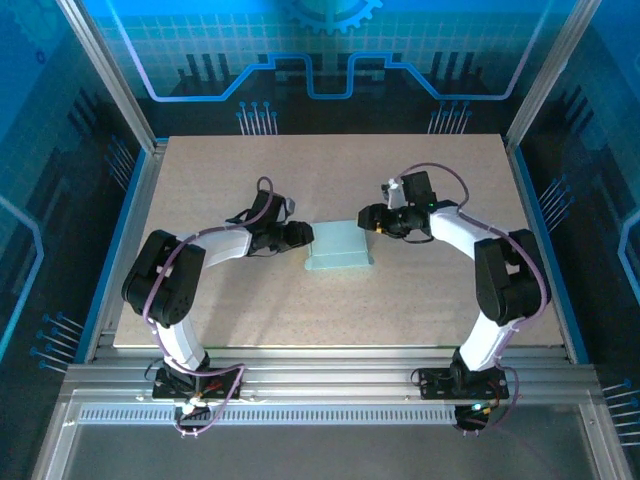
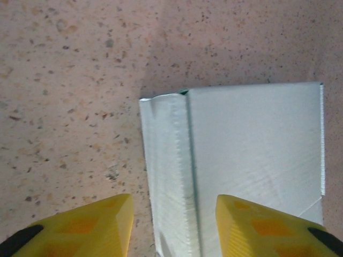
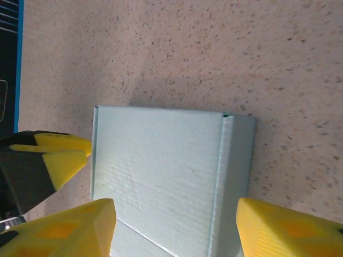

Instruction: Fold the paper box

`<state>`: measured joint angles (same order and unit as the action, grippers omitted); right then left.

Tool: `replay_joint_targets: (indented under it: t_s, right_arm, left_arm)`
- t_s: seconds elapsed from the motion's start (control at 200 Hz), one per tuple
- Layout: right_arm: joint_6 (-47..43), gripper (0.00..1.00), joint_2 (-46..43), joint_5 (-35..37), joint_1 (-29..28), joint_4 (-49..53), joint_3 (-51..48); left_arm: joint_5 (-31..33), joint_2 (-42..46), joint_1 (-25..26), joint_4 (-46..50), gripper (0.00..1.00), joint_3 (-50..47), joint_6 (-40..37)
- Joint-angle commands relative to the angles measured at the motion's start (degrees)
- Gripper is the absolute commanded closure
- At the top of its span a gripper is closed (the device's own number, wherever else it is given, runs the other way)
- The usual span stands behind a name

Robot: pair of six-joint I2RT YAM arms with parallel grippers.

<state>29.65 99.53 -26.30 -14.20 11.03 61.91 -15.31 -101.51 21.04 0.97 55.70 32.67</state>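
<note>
Paper box (image 1: pixel 340 248) lies flat at the middle of the desk (image 1: pixel 420 310), a narrow strip folded along one side. My left fingers (image 1: pixel 298 236) are at the box's left end, set moderately apart, straddling that strip's crease, gripping nothing; my right fingers (image 1: pixel 370 220) are at the box's right end, spread wide over its top, holding nothing.

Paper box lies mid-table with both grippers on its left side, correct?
No. The paper box does lie in the middle of the table, but the grippers flank it: the left gripper at its left side, the right gripper at its right, as the top external view shows.
</note>
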Motion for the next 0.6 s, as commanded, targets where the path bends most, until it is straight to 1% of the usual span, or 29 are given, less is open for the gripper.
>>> replay_joint_targets:
  t_s: [0.0,0.365,0.43,0.595]
  right_arm:
    - [1.4,0.38,-1.3,-1.4,1.4,-1.3,-2.5]
    - [1.5,0.38,-1.9,-2.0,1.6,-1.3,-4.3]
    - [1.6,0.38,-1.9,-2.1,1.6,-1.4,-4.4]
    - [2.0,0.37,-1.6,-2.6,1.6,-1.9,-4.5]
  left_arm:
    - [-1.2,0.6,-0.6,-0.5,0.56,-0.9,-0.3]
    - [-2.9,-0.8,-1.0,-3.1,0.58,-2.5,0.8]
    - [-2.9,-0.9,-1.2,-2.8,0.63,-2.6,0.7]
    - [-2.9,-0.9,-2.0,-2.9,0.67,-3.4,0.7]
